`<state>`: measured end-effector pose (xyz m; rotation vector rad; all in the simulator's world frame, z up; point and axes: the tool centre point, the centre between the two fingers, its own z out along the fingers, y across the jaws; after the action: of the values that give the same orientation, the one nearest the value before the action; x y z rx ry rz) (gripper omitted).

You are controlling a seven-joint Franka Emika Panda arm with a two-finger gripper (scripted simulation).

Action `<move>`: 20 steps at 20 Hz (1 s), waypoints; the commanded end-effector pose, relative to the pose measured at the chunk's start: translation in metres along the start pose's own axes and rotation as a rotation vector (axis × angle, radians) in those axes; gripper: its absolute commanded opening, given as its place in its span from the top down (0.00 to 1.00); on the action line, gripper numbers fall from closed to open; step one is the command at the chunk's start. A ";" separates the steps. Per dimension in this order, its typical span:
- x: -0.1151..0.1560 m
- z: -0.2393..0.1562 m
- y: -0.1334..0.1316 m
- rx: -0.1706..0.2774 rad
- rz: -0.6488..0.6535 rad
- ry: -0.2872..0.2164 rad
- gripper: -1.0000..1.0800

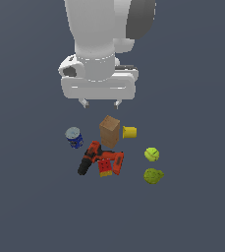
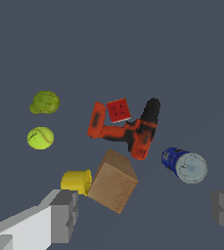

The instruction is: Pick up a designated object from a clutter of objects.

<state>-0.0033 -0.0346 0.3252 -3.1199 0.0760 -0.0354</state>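
The designated object, a small blue can with a silvery top, stands at the exterior view's left edge of the clutter. Beside it are a brown box, a yellow cup, a red-and-black drill, a red block and two yellow-green balls. My gripper hangs open above the clutter, roughly over the brown box, holding nothing. The can lies off to one side of the fingers.
The objects rest on a flat dark grey-blue floor that stretches in all directions. The second ball looks lumpier and darker green. The drill lies on its side between the can and the red block.
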 end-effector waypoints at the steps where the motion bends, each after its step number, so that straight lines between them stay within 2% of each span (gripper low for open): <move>1: 0.000 0.004 0.003 0.001 -0.005 -0.001 0.04; 10: 0.001 0.044 0.036 0.003 -0.053 -0.004 0.04; 20: -0.016 0.123 0.102 -0.002 -0.150 -0.011 0.04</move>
<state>-0.0165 -0.1230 0.2127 -3.1194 -0.1322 -0.0223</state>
